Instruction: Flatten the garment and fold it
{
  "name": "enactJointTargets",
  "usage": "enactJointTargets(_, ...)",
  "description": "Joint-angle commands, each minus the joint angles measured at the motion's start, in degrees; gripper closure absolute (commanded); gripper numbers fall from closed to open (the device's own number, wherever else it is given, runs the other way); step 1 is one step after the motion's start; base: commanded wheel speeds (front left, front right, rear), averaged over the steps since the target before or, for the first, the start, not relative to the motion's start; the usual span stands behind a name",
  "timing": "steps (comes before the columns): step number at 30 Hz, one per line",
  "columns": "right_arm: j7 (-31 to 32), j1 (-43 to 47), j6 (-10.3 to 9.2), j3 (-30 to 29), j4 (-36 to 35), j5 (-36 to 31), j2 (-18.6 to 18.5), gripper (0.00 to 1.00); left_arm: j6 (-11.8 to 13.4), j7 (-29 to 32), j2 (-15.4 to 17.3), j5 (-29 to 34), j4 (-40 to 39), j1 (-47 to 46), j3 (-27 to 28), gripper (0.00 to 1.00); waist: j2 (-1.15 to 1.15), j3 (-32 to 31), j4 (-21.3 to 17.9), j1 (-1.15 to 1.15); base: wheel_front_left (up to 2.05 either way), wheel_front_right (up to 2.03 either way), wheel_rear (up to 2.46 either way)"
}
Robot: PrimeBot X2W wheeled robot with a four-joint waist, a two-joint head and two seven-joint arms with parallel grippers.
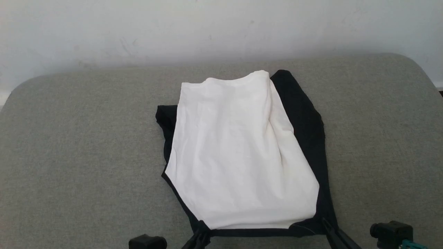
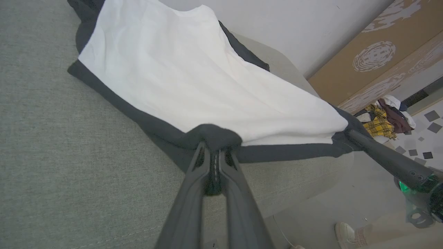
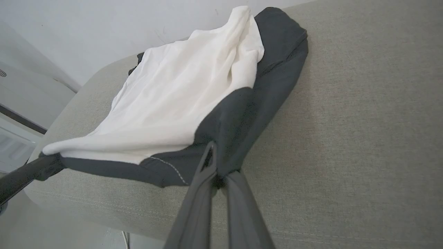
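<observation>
The garment lies in the middle of the grey fabric-covered worktop, white body facing up and collar at the near end. Its black sleeves show along the left and right sides. The left pincer is closed tight on the black shoulder at the near left corner. The right pincer is likewise clamped on the near right corner. Between them the neckline runs stretched, close to the worktop's near edge.
</observation>
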Motion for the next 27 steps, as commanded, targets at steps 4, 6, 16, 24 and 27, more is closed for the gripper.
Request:
enactJointTargets(4,-1.1,0.1,-0.81,-1.6,1.7,-0.2,-0.8,1.00,1.1,-1.2,0.6,-0.8,2.0,0.2,1.6,1.00,0.00,0.3,0.3,0.00,0.00,0.00,0.00)
enactJointTargets(6,-1.4,-0.6,-0.81,-1.7,2.9,-1.2,-0.8,1.00,0.7,-1.2,0.3,-0.7,3.2,-0.7,1.3,1.00,0.00,0.8,0.7,0.00,0.00,0.00,0.00)
enactJointTargets(16,0.0,-7.3,-0.81,-0.2,11.6,-4.4,-0.8,1.00,-3.7,2.5,-2.5,-1.1,15.8,-10.6,-1.4,1.00,0.00,4.5,2.1,0.00,0.00,0.00,0.00)
enactJointTargets(24,1.0,-13.5,-0.81,1.4,19.5,-6.0,-0.8,1.00,-6.2,6.5,-4.1,-1.9,25.6,-17.7,-2.6,1.00,0.00,8.0,2.0,0.00,0.00,0.00,0.00)
enactJointTargets(27,0.8,-14.9,-0.81,1.2,22.4,-6.2,-0.8,1.00,-6.7,7.0,-4.7,-2.5,28.2,-18.9,-2.6,1.00,0.00,8.6,1.7,0.00,0.00,0.00,0.00)
